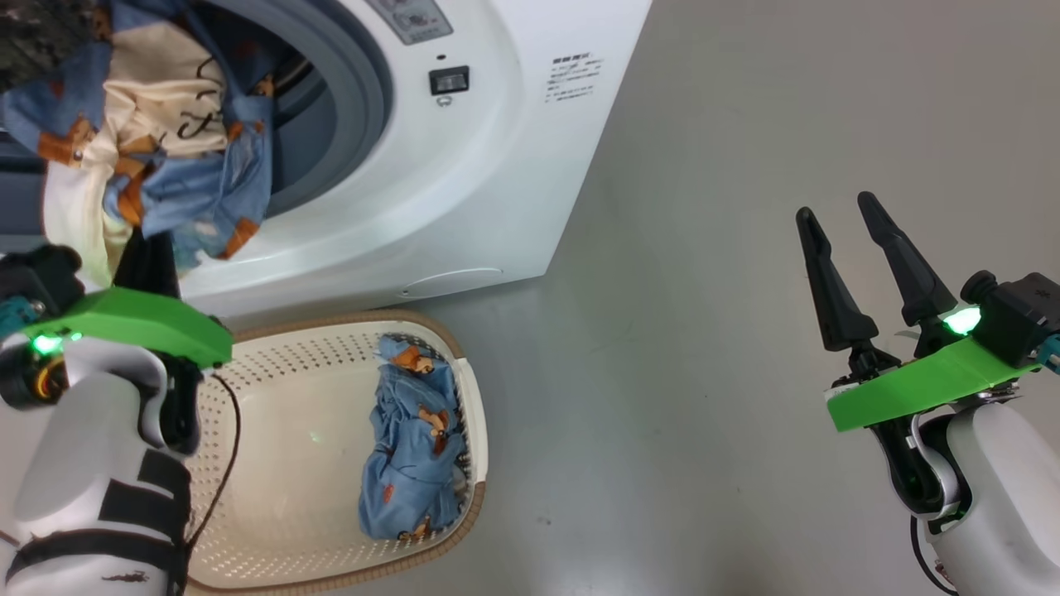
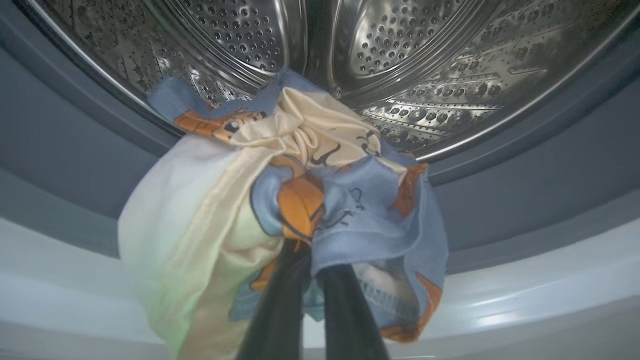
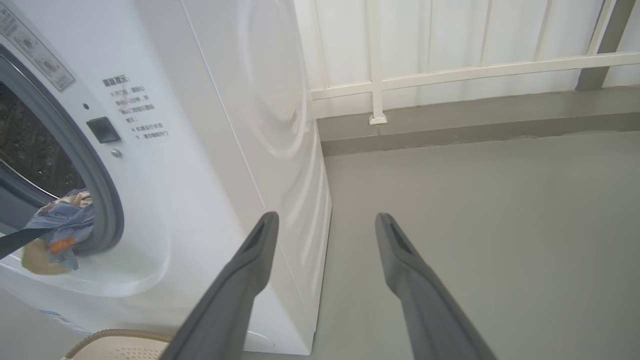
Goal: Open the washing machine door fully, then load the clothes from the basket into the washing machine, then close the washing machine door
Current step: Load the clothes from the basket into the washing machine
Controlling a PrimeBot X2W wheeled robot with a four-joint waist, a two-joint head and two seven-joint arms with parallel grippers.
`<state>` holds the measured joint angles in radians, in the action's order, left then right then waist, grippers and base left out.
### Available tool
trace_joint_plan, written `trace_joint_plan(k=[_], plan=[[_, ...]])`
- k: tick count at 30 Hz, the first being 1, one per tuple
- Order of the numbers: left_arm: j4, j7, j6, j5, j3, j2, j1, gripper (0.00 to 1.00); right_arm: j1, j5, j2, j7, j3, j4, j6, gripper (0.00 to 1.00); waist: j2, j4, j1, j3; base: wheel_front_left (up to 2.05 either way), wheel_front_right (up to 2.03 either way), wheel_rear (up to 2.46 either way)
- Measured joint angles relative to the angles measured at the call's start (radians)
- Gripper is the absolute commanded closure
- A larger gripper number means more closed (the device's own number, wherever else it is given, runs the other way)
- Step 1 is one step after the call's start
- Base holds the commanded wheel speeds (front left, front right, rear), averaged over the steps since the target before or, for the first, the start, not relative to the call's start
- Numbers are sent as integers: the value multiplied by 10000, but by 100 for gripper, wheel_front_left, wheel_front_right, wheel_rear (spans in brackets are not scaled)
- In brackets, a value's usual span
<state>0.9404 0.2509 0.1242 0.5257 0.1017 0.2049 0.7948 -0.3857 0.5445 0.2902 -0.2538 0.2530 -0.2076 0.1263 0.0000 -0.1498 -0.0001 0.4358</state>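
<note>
Apparently clothes (image 2: 345,210) bunch around the closed left hand (image 2: 312,260).

Print (image 3: 135,107) on the washing machine (image 3: 220,165) is unreadable.

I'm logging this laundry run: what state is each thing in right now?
washing machine: mouth open, drum exposed.
clothes: bundled, draped over the gasket.
left claw: shut on clothes.
basket: one blue garment inside.
right claw: open, empty.
</note>
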Motion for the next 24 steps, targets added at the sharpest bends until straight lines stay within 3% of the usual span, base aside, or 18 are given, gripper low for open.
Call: trace_joint_plan(k=[7,24], plan=[[-217,-25,44,-186,146,159,714,100,-12,2,-40,0,54,82,0,0,0,-5,0,360,0,0,0],[1413,-836,-330,-686,251,1595,5266,100,-447,-63,-384,0,-236,462,0,0,0,-997,2,2203,0,0,0]])
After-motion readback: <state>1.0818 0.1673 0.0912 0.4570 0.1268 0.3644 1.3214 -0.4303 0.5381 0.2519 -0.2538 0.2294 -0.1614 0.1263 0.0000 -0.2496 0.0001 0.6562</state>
